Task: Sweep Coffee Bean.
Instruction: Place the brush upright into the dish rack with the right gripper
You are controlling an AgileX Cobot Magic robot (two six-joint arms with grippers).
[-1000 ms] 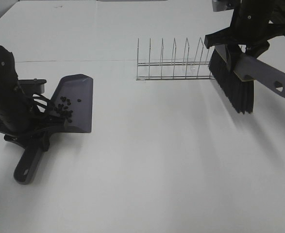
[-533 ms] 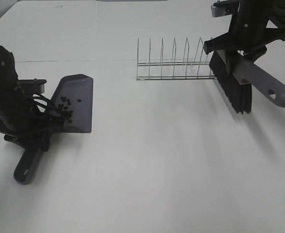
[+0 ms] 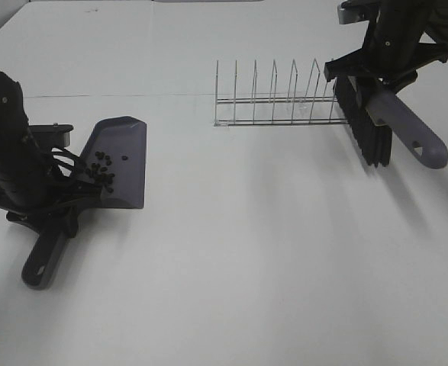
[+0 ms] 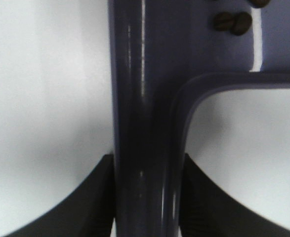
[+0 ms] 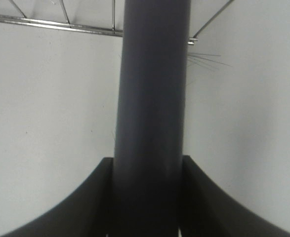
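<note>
**Sweep Coffee Bean, late stage.** Nearest us, by the left edge of the desk (image 3: 246, 305), the left gripper (image 3: 53, 207) clamps the dustpan (image 3: 124, 152) by its handle. In the left wrist view we see both fingers (image 4: 93, 207) pressed to the handle's sides. The pan's open lip faces the right edge. The beans (image 3: 101, 171) lie in a loose cluster inside the pan, toward its handle end, and we find none loose on the desk.

Farther back, about midway across the far half, stands a wire rack (image 3: 273, 103) with nothing in its slots. Just past its right end, toward the far right corner, the right gripper (image 3: 382, 80) is closed around the handle of the brush (image 3: 372, 133). The bristles point down, and we cannot tell whether they touch the desk. A few dark specks (image 3: 94, 10) at the far edge are too small to name.

We judge the sweeping itself complete, and the step in hand to be putting the tools away. The next move calls for keeping the pan level so that no bean rolls off the lip. It also calls for bringing the brush to the right end of the rack, which stands just beside the bristles and could snag them
</note>
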